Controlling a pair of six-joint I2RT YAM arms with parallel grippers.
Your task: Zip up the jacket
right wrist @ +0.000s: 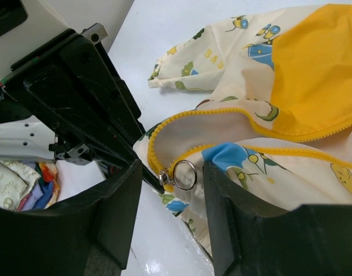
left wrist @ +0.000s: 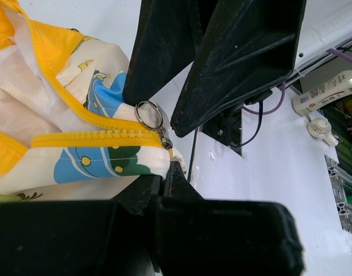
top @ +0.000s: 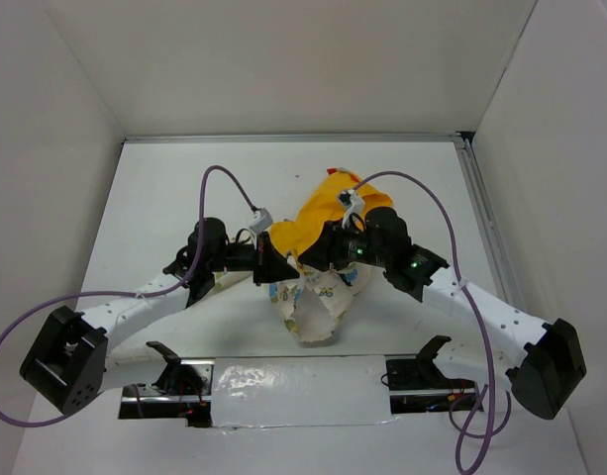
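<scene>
Robotics lab, enclosed test cell.
We see plain white walls (top: 313,59) boxing a white counter (top: 154,198), an aluminium rail (top: 484,223), purple cables (top: 392,174), a tape-wrapped mounting bar (top: 298,391).

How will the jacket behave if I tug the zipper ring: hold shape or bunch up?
Likely floppy: the jacket lies in soft crumpled folds, so it should bunch unless held taut. Probably light too, thin fabric. The ring hangs loose, so it may swing aside.

The left arm (top: 135,305) and right arm (top: 491,315) angle inward, their wrists nearly meeting. The left gripper (top: 286,265) pinches the jacket (top: 318,309) at the zipper slider. The right gripper (top: 315,259) faces it with jaws parted.
</scene>
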